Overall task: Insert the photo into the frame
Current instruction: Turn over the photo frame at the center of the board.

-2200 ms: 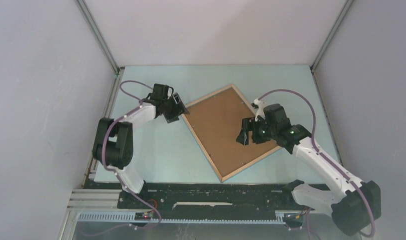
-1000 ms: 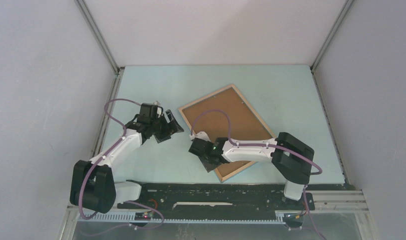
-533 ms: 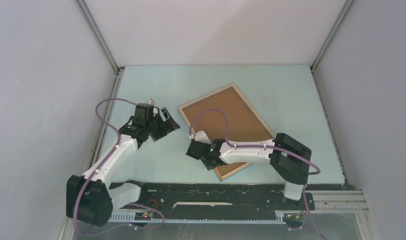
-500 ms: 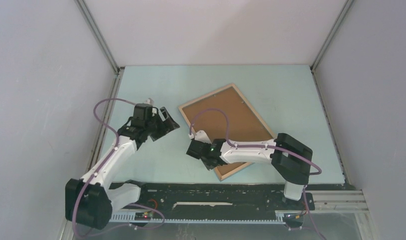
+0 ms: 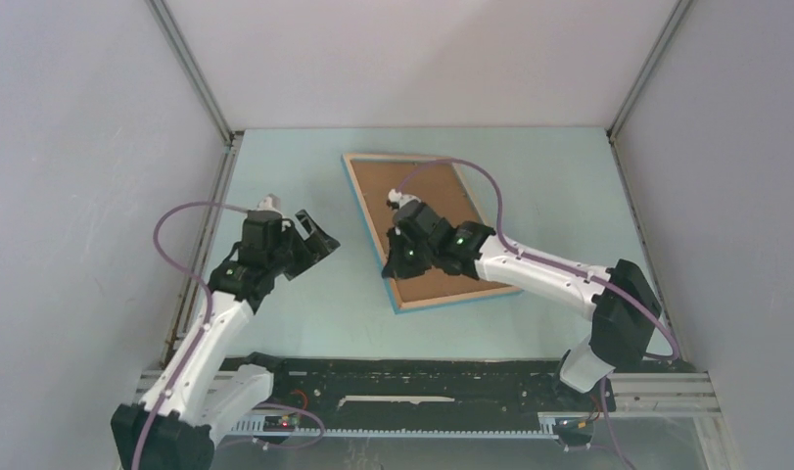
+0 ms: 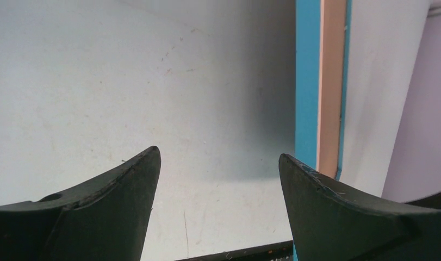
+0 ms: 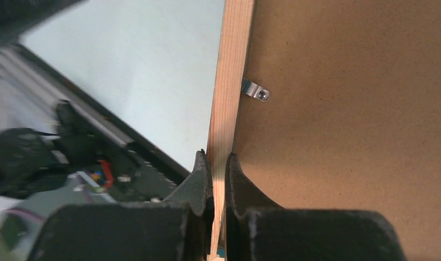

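Where right gripper (image 7: 218, 163) met frame (image 7: 231, 65): both fingers were pressed shut on the light wood rail of one long side. One finger sat on the outer face, the other on the backing side.
Left gripper (image 6: 218, 157): its fingers (image 6: 125, 185) were spread wide and held nothing. They hung over bare table (image 6: 125, 81). The frame's blue edge stood ahead and to their right, apart from both.
Frame position: it lay in the middle of the table, back side up and turned at a slant. The gripped long side faced the left arm. Blue showed along that side and along the near short side.
Backing (image 7: 343, 109): a brown board filled the frame's opening. A small metal clip (image 7: 256, 91) was turned onto it just past the right fingers.
Photo: it could not be made out in any view.
Hard to tell: a shadow lay on the table beside the blue edge, so the gripped side looked raised. Which parts of the frame touched the table could not be told.
Cut off: from above, the right arm crossed the frame's near half. The left wrist view caught only a strip of one edge.
Near edge: the frame's near corner was well clear of the black base rail (image 5: 422, 377), with bare table between.
Open room: bare table lay between the two grippers. More lay beyond the frame toward the back wall (image 5: 422, 59) and to its right.
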Controlling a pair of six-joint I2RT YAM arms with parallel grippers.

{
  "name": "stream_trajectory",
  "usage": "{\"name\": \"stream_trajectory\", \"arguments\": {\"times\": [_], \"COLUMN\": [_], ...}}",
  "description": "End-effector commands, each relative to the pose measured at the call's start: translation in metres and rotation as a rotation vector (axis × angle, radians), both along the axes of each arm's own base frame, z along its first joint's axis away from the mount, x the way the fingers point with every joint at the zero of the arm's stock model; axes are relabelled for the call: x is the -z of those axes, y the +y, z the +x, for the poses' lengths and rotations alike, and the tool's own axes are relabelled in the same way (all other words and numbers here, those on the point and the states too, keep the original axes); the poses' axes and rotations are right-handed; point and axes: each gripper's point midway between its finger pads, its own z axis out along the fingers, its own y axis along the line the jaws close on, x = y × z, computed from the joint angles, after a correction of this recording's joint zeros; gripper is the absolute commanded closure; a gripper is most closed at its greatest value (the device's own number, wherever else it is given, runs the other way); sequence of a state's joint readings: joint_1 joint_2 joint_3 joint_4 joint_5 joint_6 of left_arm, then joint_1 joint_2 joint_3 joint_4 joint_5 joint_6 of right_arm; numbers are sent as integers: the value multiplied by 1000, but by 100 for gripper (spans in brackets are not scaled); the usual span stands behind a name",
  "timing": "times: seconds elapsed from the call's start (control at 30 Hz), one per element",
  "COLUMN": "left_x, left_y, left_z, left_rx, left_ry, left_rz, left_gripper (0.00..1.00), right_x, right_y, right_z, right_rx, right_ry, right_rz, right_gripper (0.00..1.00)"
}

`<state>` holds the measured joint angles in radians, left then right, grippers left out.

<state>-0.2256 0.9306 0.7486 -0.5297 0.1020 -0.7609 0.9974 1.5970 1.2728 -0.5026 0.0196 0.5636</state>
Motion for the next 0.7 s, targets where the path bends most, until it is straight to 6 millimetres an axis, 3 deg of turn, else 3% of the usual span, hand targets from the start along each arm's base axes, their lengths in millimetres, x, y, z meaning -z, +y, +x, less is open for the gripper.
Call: {"name": "stream_trajectory", "arguments": {"times": [0.0, 0.17, 0.33, 0.5, 0.67], "left_x": [-64, -114, -128, -111, -111], "left_y": [30, 55, 57, 22, -26], "left_z": [-2, -18, -25, -10, 8], "left_rx": [-140, -231, -217, -66, 131], "left_ry": [-178, -326, -379, -311, -267], "left_rz": [46, 77, 87, 14, -133], "left_gripper": [15, 15, 15, 15, 17], "right_x": [-120, -177, -221, -238, -244], "right_y": [55, 63, 64, 51, 25], "right_z": [-1, 1, 9, 32, 57], "right_rx": [-139, -181, -198, -173, -133], "right_ry": [-8, 71, 151, 190, 252], "right_rz": [424, 607, 788, 893, 1001], "right_gripper": [100, 100, 100, 100, 100]}}
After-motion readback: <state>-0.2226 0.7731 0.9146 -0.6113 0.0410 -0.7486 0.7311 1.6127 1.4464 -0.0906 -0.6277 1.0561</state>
